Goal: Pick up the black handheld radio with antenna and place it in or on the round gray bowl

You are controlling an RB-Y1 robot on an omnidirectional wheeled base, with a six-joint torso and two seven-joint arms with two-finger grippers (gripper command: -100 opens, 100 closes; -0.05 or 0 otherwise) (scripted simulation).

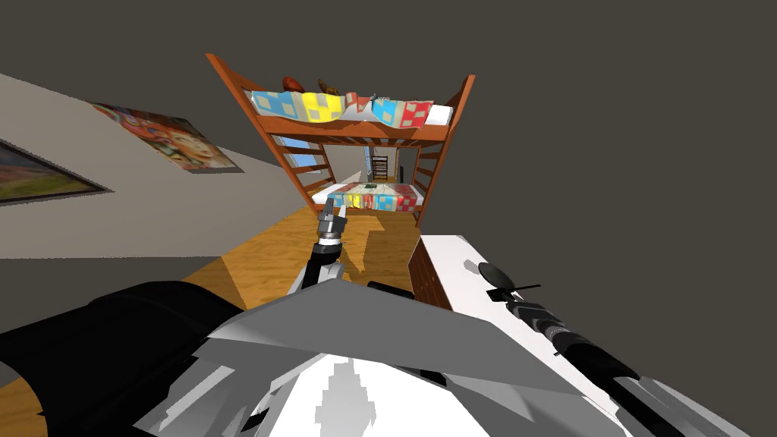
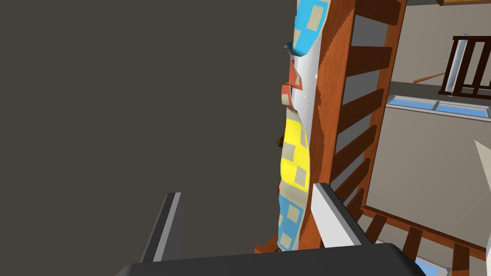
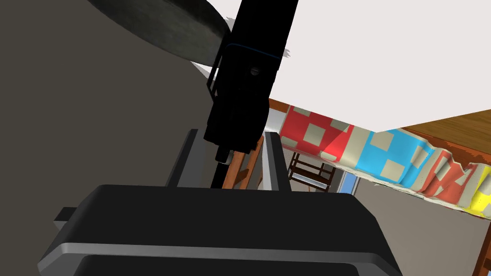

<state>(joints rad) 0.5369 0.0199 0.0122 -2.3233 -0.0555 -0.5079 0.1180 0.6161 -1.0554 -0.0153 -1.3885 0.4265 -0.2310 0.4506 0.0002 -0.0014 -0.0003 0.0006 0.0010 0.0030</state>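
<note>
Right hand (image 3: 231, 134) pinched the radio (image 3: 244, 91) just beside the bowl (image 3: 163, 24); it needed centring over the rim before release.

1. We found the light flat and even, and the walls (image 1: 607, 152) came out a dim grey-brown.
2. The white tabletop (image 1: 455, 262) was the brightest area, almost blank in the right wrist view.
3. On the warm orange floor (image 1: 258, 262), a darker patch of shadow lay before the bunk bed (image 1: 349, 129).
4. The radio (image 3: 242, 81) and the bowl (image 3: 163, 24) showed near-black against that white, with little shading.
5. The head view's wide lens splayed the bed's posts outward and stretched the painting (image 1: 167, 140) on the left wall.
</note>
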